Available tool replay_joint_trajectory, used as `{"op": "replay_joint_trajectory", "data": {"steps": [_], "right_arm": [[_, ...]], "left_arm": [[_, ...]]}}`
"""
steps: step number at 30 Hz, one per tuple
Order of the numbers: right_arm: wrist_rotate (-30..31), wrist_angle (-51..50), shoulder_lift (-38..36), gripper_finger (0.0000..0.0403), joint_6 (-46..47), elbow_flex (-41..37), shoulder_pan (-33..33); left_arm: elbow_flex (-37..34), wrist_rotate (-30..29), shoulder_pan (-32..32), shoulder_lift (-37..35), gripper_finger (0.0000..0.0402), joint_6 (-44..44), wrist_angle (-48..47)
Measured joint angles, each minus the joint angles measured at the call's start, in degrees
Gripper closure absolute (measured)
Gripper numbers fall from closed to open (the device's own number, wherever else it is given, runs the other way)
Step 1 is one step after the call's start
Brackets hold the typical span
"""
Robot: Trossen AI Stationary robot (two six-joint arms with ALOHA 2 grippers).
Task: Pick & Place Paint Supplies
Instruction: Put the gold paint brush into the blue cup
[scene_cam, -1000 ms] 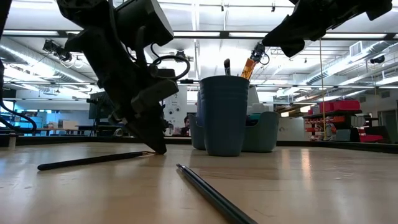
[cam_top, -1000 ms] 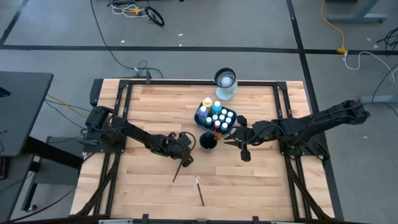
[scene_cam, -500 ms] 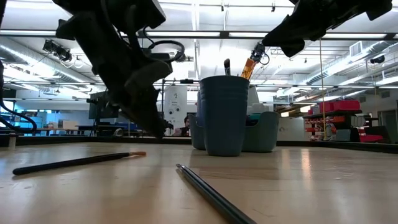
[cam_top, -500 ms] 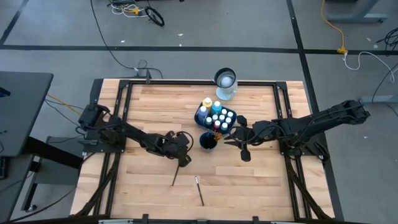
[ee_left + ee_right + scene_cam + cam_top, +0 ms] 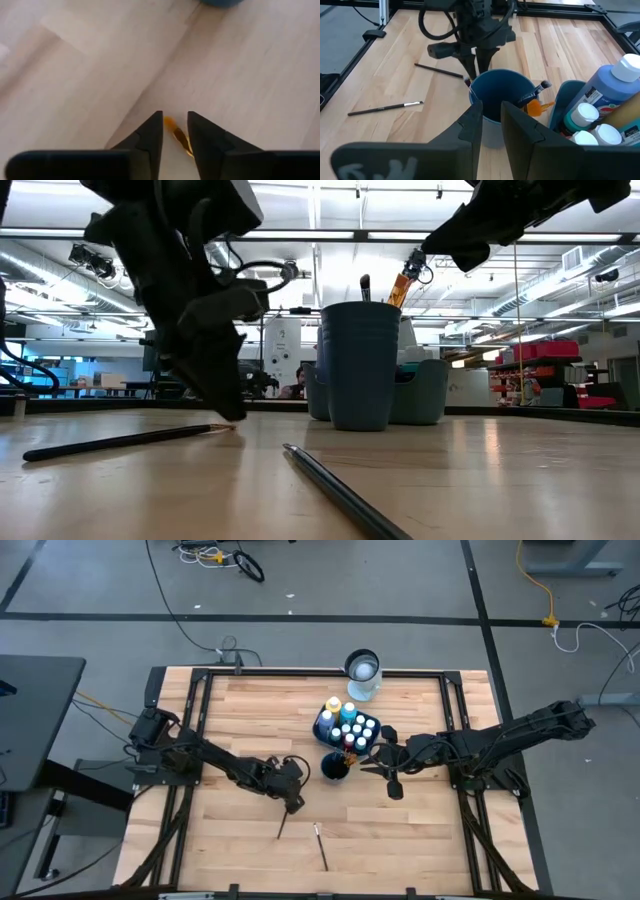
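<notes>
A thin dark-handled brush lies flat on the table. My left gripper is open and reaches down over the brush's orange bristle end, one finger on each side. A second brush lies nearer the table's near edge. My right gripper is open with a narrow gap and empty. It hangs by the blue cup, which holds upright brushes. Pale paint bottles and a yellow bottle stand in a blue caddy. My left gripper comes from above, slanting down, with its fingers standing on either side of the brush's orange bristle end. I cannot tell whether they touch it. The brush lies flat on the table.
A clear glass jar stands near the far edge, behind the caddy. Black frame rails run along the table's left and right sides. Bare wood lies to the left and along the near edge.
My left gripper rose off the table and is now over the brush's bristle end, slightly toward the table's left. The brush shifted a little on the table, its handle end swinging outward. My right arm kept still.
</notes>
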Motion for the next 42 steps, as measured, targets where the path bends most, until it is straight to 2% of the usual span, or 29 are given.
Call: {"op": "replay_joint_trajectory", "data": {"steps": [5, 10, 14, 20, 30, 33, 37, 39, 42], "right_arm": [[0.0, -0.17, 0.01, 0.0331, 0.0, 0.02, 0.0], [-0.02, 0.1, 0.01, 0.0331, 0.02, 0.02, -0.01], [-0.02, -0.02, 0.01, 0.0331, 0.0, 0.02, -0.02], [-0.01, 0.02, 0.01, 0.0331, 0.0, 0.02, 0.0], [-0.02, 0.0, 0.01, 0.0331, 0.0, 0.02, 0.0], [-0.02, 0.02, 0.01, 0.0331, 0.0, 0.02, 0.0], [-0.02, -0.04, 0.01, 0.0331, 0.0, 0.02, -0.02], [-0.02, -0.01, 0.01, 0.0331, 0.0, 0.02, 0.0], [-0.02, -0.05, 0.01, 0.0331, 0.0, 0.02, -0.02]], "left_arm": [[0.06, 1.69, -0.2, 0.91, 0.0277, -3.08, -0.13], [-0.4, 1.11, -0.2, 0.84, 0.0276, -3.62, -0.32], [-0.42, 0.86, -0.18, 0.84, 0.0308, -2.31, -0.72], [-0.51, -1.65, -0.18, 0.85, 0.0392, -2.24, -0.87], [-0.51, -6.47, -0.14, -0.61, 0.0397, 0.46, 3.6], [-0.41, -9.4, -0.16, -4.28, 0.0398, 4.23, 8.37], [-0.4, -16.65, -0.16, -10.92, 0.0399, 12.49, 14.98], [-0.4, -21.05, -0.38, -14.36, 0.0399, 19.08, 19.63], [-0.37, -24.73, -0.68, -17.58, 0.0399, 32.37, 32.51]]}}
